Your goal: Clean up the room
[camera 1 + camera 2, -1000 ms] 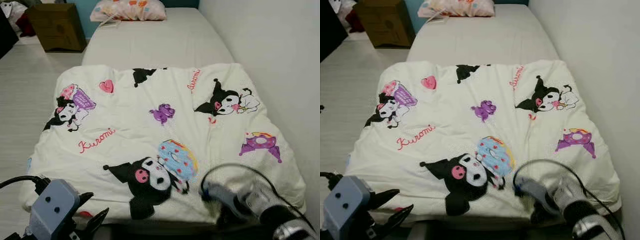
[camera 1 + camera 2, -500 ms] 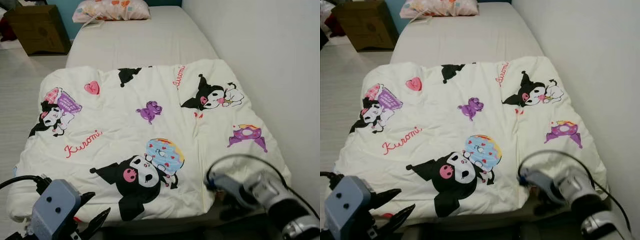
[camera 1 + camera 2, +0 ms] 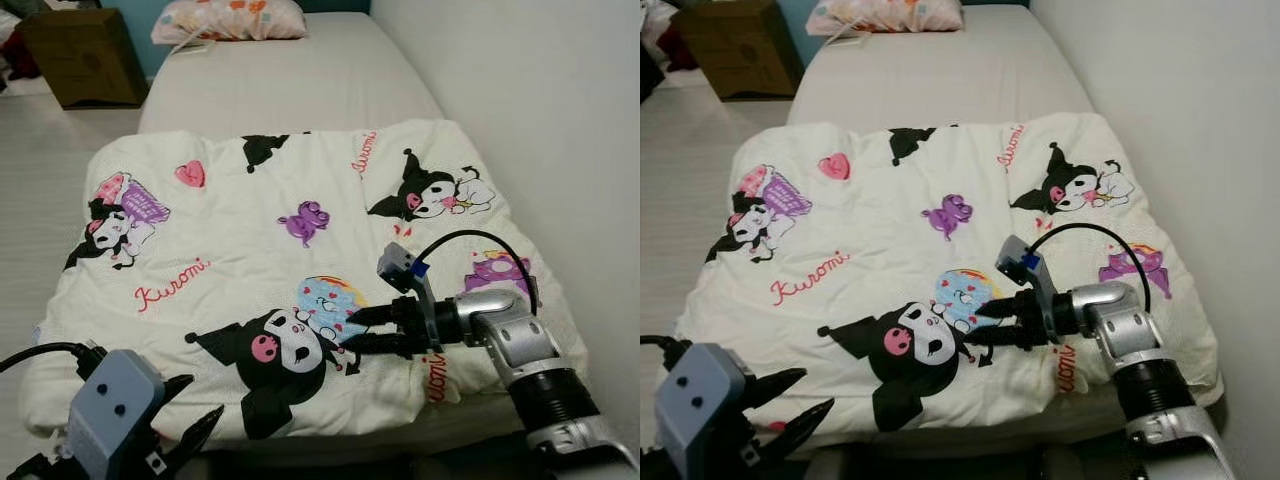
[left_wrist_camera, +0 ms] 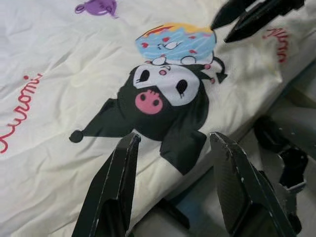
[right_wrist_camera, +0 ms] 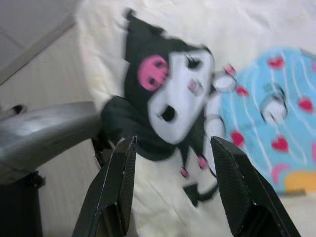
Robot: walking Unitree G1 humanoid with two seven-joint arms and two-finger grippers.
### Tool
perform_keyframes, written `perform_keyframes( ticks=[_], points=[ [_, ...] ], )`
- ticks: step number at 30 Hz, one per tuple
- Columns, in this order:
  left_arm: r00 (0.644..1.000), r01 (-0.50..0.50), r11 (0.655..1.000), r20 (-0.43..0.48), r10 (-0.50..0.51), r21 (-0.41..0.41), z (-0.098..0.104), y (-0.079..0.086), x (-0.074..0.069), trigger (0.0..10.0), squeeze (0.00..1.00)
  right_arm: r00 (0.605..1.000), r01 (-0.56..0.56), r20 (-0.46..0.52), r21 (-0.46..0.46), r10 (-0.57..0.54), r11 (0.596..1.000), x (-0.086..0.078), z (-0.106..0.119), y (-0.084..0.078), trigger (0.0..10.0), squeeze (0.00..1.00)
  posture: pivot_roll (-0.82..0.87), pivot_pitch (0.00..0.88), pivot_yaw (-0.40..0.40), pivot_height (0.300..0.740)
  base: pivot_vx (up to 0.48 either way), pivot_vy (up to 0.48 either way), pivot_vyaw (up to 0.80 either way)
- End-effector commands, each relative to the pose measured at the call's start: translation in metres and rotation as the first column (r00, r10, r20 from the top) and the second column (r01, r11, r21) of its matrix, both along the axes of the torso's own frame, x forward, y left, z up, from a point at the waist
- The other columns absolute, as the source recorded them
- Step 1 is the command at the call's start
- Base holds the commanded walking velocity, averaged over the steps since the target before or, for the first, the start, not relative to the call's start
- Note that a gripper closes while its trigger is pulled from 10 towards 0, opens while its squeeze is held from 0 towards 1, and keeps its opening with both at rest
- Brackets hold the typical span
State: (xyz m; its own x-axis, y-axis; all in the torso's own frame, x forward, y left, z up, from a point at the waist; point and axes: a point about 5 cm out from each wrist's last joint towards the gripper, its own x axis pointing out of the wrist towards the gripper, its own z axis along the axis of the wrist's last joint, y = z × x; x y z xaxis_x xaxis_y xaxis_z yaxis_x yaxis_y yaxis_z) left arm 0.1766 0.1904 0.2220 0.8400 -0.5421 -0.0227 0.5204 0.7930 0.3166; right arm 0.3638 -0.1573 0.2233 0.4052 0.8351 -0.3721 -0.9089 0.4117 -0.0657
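Hovering over the blanket (image 3: 270,250), right gripper (image 3: 362,331), fingers (image 5: 118,187) parted.

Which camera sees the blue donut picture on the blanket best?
The left wrist view: the blue donut is sharp, whole and close. The right wrist view shows it bigger but blurred and cut off. Both eye views show it small on the blanket, with the open right gripper beside it.

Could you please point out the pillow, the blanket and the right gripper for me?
pillow (image 3: 230,18), left eye view, its middle.
blanket (image 3: 250,250), left eye view, plain white patch.
right gripper (image 3: 355,330), left eye view, between its fingertips.
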Motion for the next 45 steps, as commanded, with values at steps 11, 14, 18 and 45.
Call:
perform_keyframes(
  ticks=[11, 14, 18, 45],
  points=[
    [0.973, -0.229, 0.969, 0.037, 0.227, 0.088, -0.013, 0.029, 0.013, 10.0, 0.00, 0.857, 0.505, 0.300, -0.327, -0.419, 0.799, 0.011, -0.072, -0.053, 10.0, 0.00, 0.11, 0.429, 0.004, 0.571, 0.000, 0.000, 0.00],
    [0.973, -0.232, 0.967, 0.015, 0.232, 0.105, -0.017, 0.031, 0.008, 10.0, 0.00, 0.881, 0.469, 0.286, -0.437, -0.376, 0.768, 0.001, -0.086, -0.064, 10.0, 0.00, 0.10, 0.427, 0.006, 0.571, 0.000, 0.000, 0.00],
    [0.976, -0.213, 0.969, -0.021, 0.217, 0.126, -0.025, 0.030, 0.001, 10.0, 0.00, 0.959, 0.276, 0.136, -0.659, -0.250, 0.700, -0.025, -0.118, -0.083, 10.0, 0.00, 0.10, 0.422, 0.007, 0.571, 0.000, 0.000, 0.00],
    [0.996, -0.089, 0.995, -0.017, 0.090, 0.046, -0.017, 0.014, -0.005, 10.0, 0.00, 0.823, 0.440, 0.285, 0.226, -0.491, 0.869, 0.024, 0.026, -0.051, 10.0, 0.00, 0.09, 0.433, 0.016, 0.571, 0.000, 0.000, 0.00]
  ],
)
